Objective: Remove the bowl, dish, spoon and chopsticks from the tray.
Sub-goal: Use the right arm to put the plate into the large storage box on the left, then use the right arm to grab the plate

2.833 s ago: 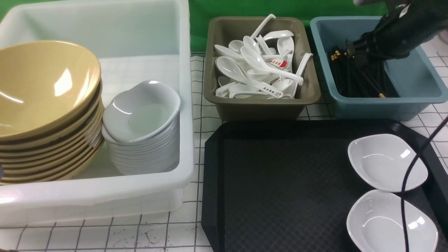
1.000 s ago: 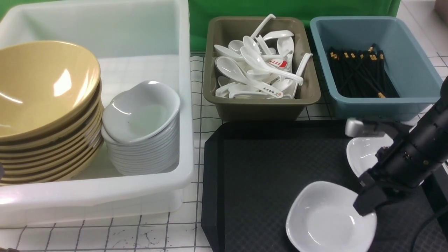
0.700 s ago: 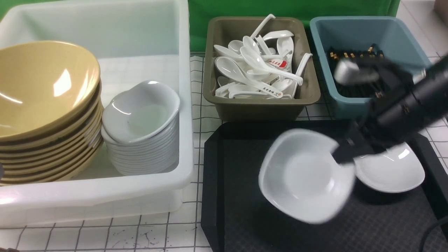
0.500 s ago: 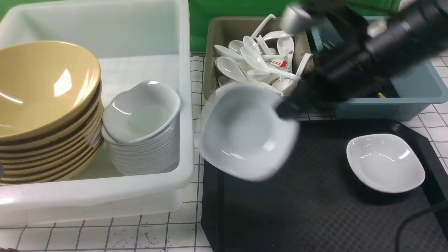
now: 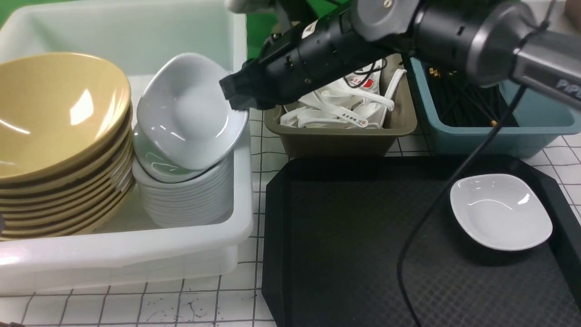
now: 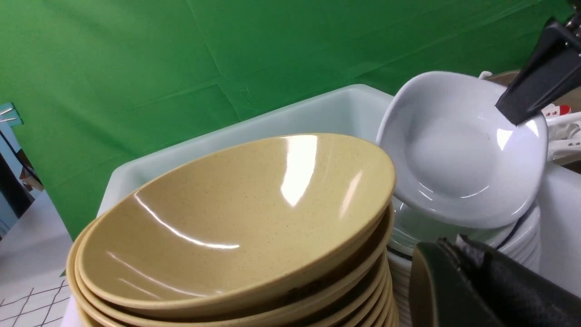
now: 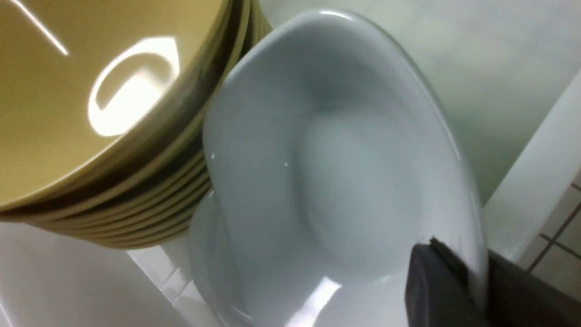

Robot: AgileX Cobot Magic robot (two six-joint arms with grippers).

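My right gripper (image 5: 233, 97) pinches the rim of the tilted dish (image 5: 186, 113) over the dish stack (image 5: 186, 200) in the white tub (image 5: 136, 247), just beside the yellow bowls (image 5: 54, 113), a grip my wrist view and the front view show, while the front view also shows the tray (image 5: 363, 254) holding one other dish (image 5: 499, 211) near its right edge.

The right gripper (image 5: 236, 96), reaching across to the left over the white tub (image 5: 136, 254), is holding a tilted white dish (image 5: 186, 109) by its right rim over the stack of white dishes (image 5: 186, 200) beside the yellow bowls (image 5: 59, 113), while another dish (image 5: 499, 211) is sitting at the right side of the black tray (image 5: 363, 254).
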